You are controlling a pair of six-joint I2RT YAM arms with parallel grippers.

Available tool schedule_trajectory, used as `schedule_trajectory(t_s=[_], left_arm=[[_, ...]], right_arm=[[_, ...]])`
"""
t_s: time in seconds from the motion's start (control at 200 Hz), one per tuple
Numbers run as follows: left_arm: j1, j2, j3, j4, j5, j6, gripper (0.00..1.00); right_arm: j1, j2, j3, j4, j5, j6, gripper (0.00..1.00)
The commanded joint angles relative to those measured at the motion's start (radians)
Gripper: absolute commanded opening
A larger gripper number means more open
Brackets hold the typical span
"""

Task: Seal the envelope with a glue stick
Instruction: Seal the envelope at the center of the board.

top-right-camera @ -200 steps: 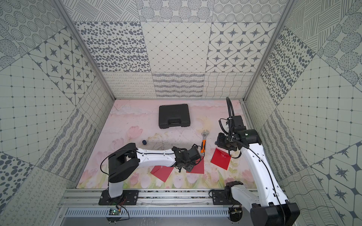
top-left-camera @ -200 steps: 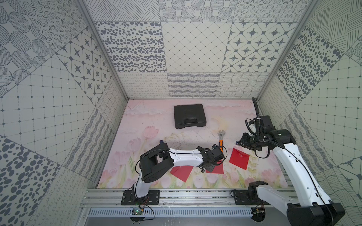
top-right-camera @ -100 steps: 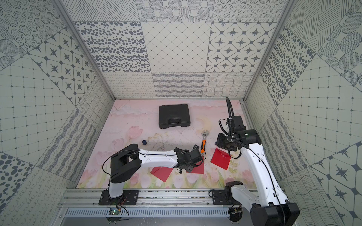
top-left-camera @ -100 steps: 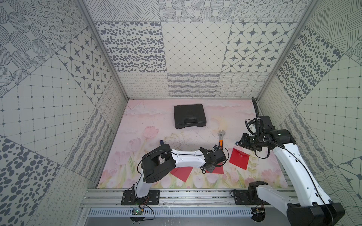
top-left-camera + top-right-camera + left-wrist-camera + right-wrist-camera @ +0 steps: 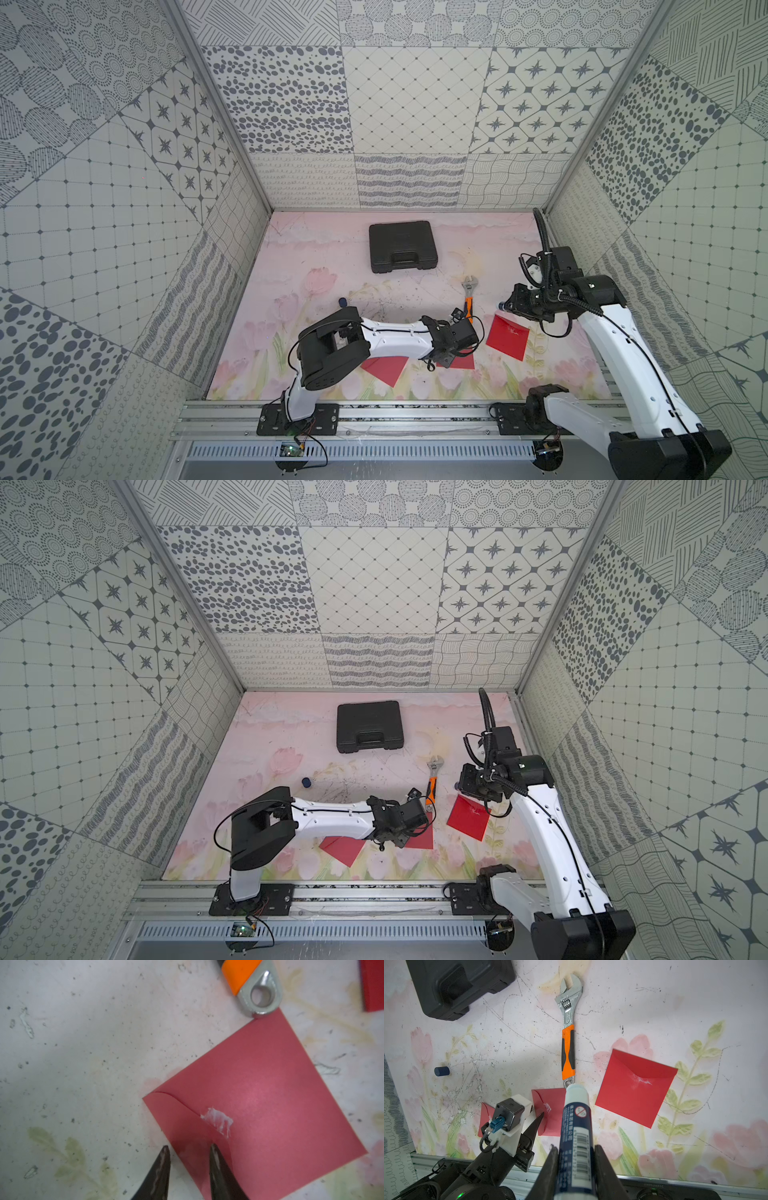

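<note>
The flowered mat (image 5: 316, 257) fills the floor of the tiled booth, with both arms reaching in from the bottom rail. In both top views the left arm (image 5: 390, 336) lies low across the lower middle of the frame, and the right arm (image 5: 615, 332) bends in from the lower right. A shut black case (image 5: 401, 246) sits at upper centre of the mat. Three red envelopes lie along the lower part. The right envelope (image 5: 508, 336) lies in the open just below the right wrist, and the middle envelope (image 5: 461, 362) is partly hidden under the left wrist. The left envelope (image 5: 384, 369) pokes out below the left forearm. A wrench (image 5: 469, 295) lies between the case and the middle envelope, its handle end touching that envelope's corner in the left wrist view. The right gripper (image 5: 576, 1146) is clamped on the glue stick (image 5: 576, 1122), which is uncapped, white tip outward, held above the mat near the right envelope's upper left corner. The left gripper (image 5: 188, 1148) stands partly open over the middle envelope's edge, gripping nothing. One finger is over bare mat, the other over red paper. A white glue smear (image 5: 218, 1121) marks the flap there. The navy cap (image 5: 342, 302) lies alone, left of centre.
</note>
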Motion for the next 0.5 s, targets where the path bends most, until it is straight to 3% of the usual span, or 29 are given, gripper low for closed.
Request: schedule_trajectory(t_s=[0.0,0.19,0.49], left_arm=[[0.046,-0.064,-0.088,-0.232,0.220,0.009,0.31],[0.066,-0.132,-0.062,-0.239,0.240,0.023,0.29],[0.064,-0.131,-0.049,-0.207,0.278,0.012,0.24]], right_arm=[[-0.003,0.000,0.016,-0.009,-0.005,-0.018,0.00],[-0.003,0.007,0.026,-0.019,-0.005,-0.020,0.00],[-0.003,0.012,0.030,-0.022,-0.015,-0.020,0.00]])
